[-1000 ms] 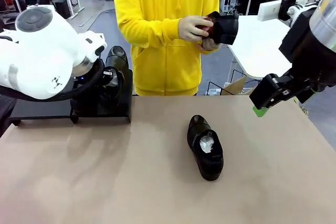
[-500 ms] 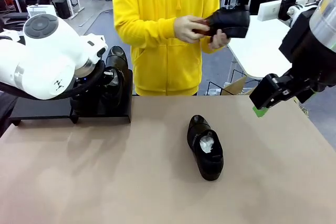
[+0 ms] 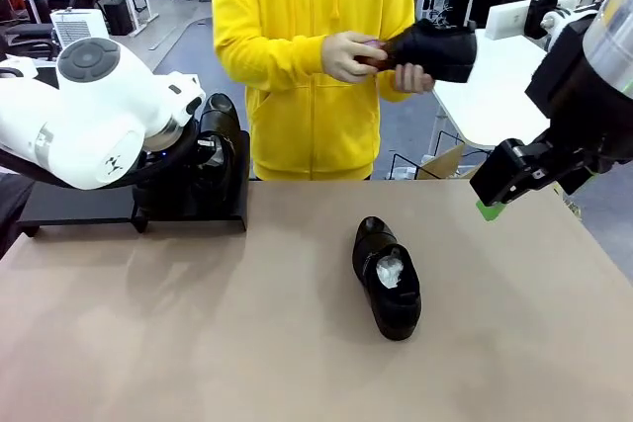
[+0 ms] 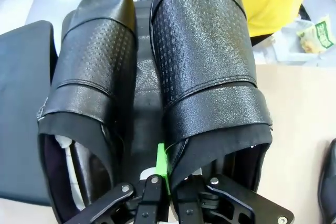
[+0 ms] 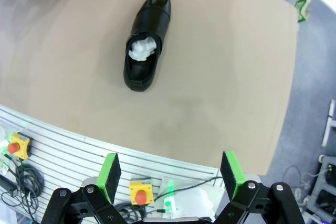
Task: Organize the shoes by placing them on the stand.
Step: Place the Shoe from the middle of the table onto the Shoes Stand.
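Since a first shoe point(image 4: 89, 77) is set on the stand point(image 4: 21, 103) and a second shoe point(image 4: 205, 61) beside it, at the stand's right end, is clamped by the heel rim in the shut left gripper point(image 4: 164, 167), placing is judged nearly done. A release and a clean lift away are called for next. A third shoe point(image 3: 388, 279) lies on the table point(image 3: 198, 343), well right of the stand; a fourth shoe point(image 3: 435, 49) is held in the person's hands point(image 3: 346, 54). The right gripper point(image 5: 170, 174) is spread wide, empty.
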Controlling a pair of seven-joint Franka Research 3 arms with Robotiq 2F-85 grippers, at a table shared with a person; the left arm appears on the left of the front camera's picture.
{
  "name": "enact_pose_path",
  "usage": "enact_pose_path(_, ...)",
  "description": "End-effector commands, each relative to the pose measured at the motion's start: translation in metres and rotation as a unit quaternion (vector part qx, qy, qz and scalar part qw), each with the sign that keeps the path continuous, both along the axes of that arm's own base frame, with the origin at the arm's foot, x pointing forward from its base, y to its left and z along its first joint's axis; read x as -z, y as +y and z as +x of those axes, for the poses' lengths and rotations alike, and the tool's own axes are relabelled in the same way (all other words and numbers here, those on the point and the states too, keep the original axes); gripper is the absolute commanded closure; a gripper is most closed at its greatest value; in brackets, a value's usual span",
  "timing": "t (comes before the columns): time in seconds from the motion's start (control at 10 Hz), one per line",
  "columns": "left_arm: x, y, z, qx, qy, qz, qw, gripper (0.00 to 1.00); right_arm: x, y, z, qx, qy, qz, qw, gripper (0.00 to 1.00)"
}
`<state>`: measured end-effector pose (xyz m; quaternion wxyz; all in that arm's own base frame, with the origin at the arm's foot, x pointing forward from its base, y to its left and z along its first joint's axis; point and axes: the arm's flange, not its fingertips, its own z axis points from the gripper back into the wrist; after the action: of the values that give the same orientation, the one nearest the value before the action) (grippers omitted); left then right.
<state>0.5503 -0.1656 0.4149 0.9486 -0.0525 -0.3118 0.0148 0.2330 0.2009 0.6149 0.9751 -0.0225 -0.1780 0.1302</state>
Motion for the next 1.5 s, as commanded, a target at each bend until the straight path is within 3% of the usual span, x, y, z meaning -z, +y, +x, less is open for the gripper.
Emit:
enact_pose_path(0.0, 0.003, -0.005, 0.010, -0.018, -0.020, -0.002, 1.000, 1.00, -0.002, -0.003, 0.002, -0.008, 0.001, 0.002, 1.000, 0.00)
enact_pose_path(0.1, 0.006, -0.003, 0.012, -0.023, -0.018, -0.005, 1.000, 1.00, -0.002, -0.003, 0.002, -0.008, 0.001, 0.002, 1.000, 0.00)
enact_pose_path(0.2, 0.009, -0.002, 0.015, -0.025, -0.010, -0.003, 1.000, 0.90, -0.002, -0.003, 0.002, -0.008, 0.001, 0.002, 1.000, 0.00)
enact_pose_path(0.6, 0.009, -0.002, 0.012, -0.032, -0.011, -0.003, 0.999, 0.14, -0.002, -0.003, 0.002, -0.008, 0.001, 0.002, 1.000, 0.00)
enact_pose_path(0.9, -0.013, -0.011, -0.008, -0.028, -0.043, -0.006, 0.999, 0.14, -0.002, -0.003, 0.002, -0.008, 0.001, 0.002, 1.000, 0.00)
enact_pose_path(1.0, -0.024, -0.016, -0.019, -0.031, -0.014, -0.016, 0.999, 0.14, -0.002, -0.003, 0.002, -0.008, 0.001, 0.002, 1.000, 0.00)
enact_pose_path(1.1, -0.011, -0.004, 0.004, -0.019, -0.021, -0.005, 1.000, 0.14, -0.002, -0.003, 0.002, -0.008, 0.001, 0.002, 1.000, 0.00)
enact_pose_path(1.4, -0.011, -0.004, 0.004, -0.019, -0.021, -0.005, 1.000, 0.14, -0.002, -0.003, 0.002, -0.008, 0.001, 0.002, 1.000, 0.00)
